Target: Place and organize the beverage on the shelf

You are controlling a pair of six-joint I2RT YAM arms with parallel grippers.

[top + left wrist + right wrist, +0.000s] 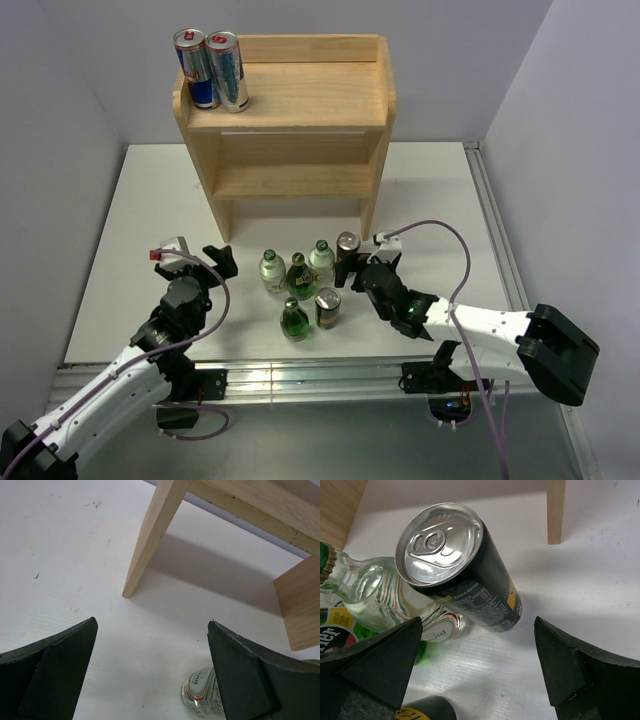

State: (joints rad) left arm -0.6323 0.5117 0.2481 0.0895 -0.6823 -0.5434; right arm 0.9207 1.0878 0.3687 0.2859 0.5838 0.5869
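Observation:
The light-wood shelf (300, 100) stands at the back of the table, with two blue-and-silver cans (211, 68) on the left of its top tier. Its lower tier shows nothing on it. In front of it stand two clear bottles (272, 270), two green bottles (299, 277) and two black cans (327, 307). My right gripper (358, 268) is open and empty, just short of the far black can (465, 575), which lies ahead between the fingers (479, 625). My left gripper (205, 262) is open and empty, left of the group. A clear bottle (202, 695) sits by its right finger.
The shelf's left leg (145, 545) and right side panel (300, 605) stand ahead of the left gripper. A shelf leg (556, 510) stands beyond the black can. A clear bottle (385, 595) and a second black can (422, 711) crowd the right gripper's left finger. Grey walls flank the table.

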